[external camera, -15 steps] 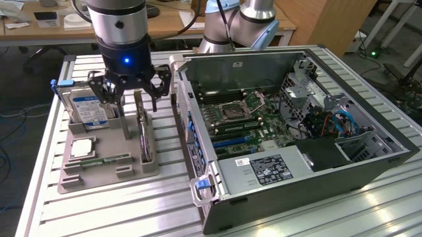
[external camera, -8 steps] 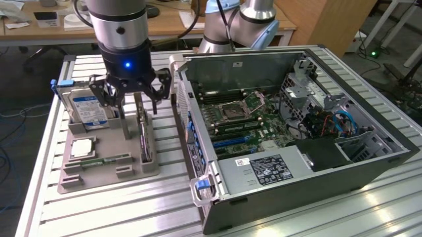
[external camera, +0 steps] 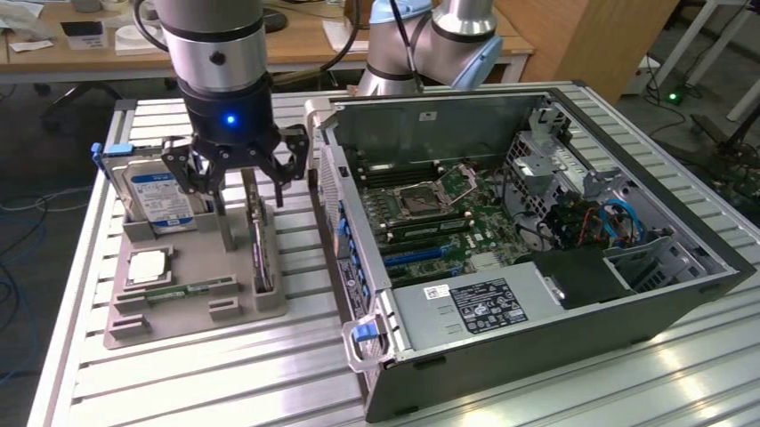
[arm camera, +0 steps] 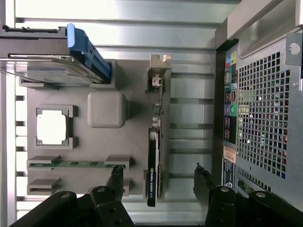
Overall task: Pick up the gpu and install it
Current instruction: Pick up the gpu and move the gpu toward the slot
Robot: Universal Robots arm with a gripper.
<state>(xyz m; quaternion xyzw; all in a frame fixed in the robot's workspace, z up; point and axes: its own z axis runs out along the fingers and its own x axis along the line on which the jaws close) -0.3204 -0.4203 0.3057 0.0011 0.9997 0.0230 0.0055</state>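
- Currently the hand (external camera: 241,187) hangs over the grey tray (external camera: 190,325), which lies on the slatted metal surface (external camera: 214,382) at the exterior view's left.
- Its jaws stand wide open and grip nothing.
- Seen from the wrist, the two dark fingers (arm camera: 115,179) straddle the gpu (arm camera: 154,165), one on each side, with a clear gap between each and the card.
- This gpu (external camera: 262,258) stands on its long edge in a slot of the tray, along the tray side nearest the computer case (external camera: 416,133). Its silver bracket (arm camera: 158,71) is at the end away from the hand.
- Beside it on the tray sit a hard drive (external camera: 160,196) with a blue label, upright in its own slot, a square processor (external camera: 149,265) lying flat, and a narrow green memory stick (external camera: 178,289).
- At the exterior view's right, the case lies on its side with the panel off, so the motherboard (external camera: 451,222) faces up.
- From the wrist, the perforated rear panel (arm camera: 265,109) of the case runs just beside the tray.
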